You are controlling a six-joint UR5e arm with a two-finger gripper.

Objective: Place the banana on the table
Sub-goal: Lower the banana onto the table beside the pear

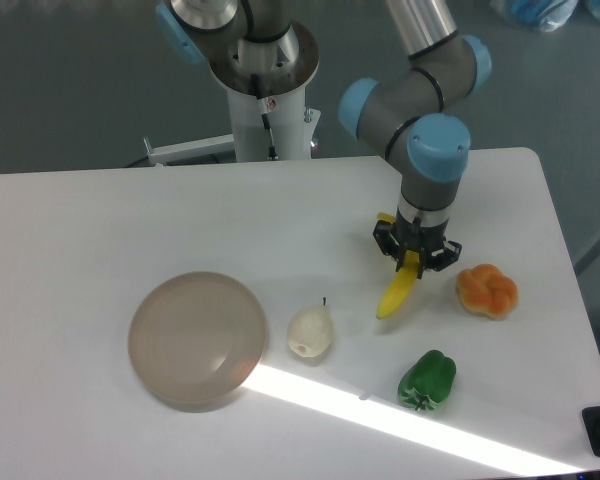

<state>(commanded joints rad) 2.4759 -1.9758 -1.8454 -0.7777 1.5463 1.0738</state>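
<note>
The yellow banana hangs tilted in my gripper above the white table, right of centre, its lower end pointing toward the front left. My gripper points straight down over the banana's middle, with its dark fingers on either side of it. The fingers look closed on the banana, whose lower tip seems to be still above the tabletop. The banana's far end shows behind the fingers, on the left.
An orange lumpy bread roll lies just right of the gripper. A green pepper lies in front of it. A pale cream pear sits to the left, beside a round beige-grey plate. The robot base stands at the table's back.
</note>
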